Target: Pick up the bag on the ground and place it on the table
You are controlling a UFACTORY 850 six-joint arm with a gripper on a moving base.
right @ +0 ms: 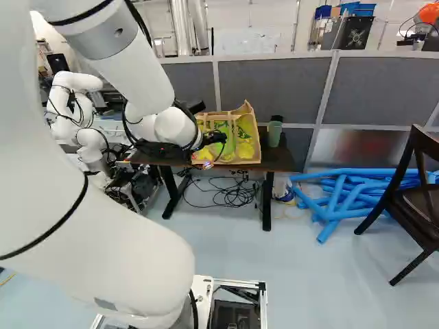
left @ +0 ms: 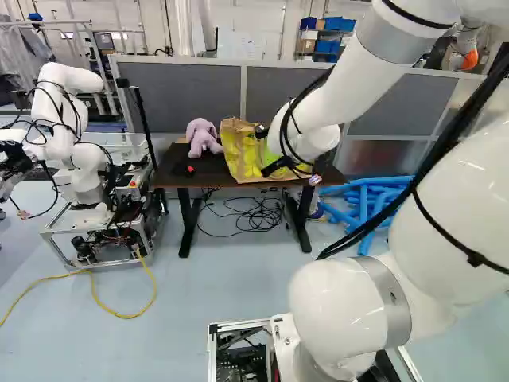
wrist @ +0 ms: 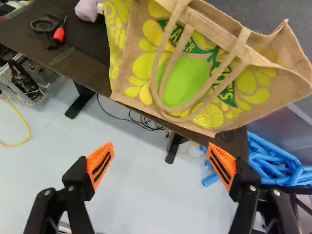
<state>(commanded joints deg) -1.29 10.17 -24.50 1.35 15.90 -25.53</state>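
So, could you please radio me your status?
Black two-fingered gripper open, empty. Tan woven bag with yellow-green print upright on dark brown table. Nothing visible between gripper and bag.

Wrist view: bag (wrist: 243,29) ahead of the pincer (right: 214,145), top and one corner cut off; contents not discernible. Plush toy (wrist: 87,9), ahead and left of the pincer, cropped to a fragment; hidden behind the arm (right: 130,75) in the right base view. Green cup (right: 274,133), right of the pincer, hidden in the left base view. Cable (left: 258,216) ends, below the pincer: too fine to trace.
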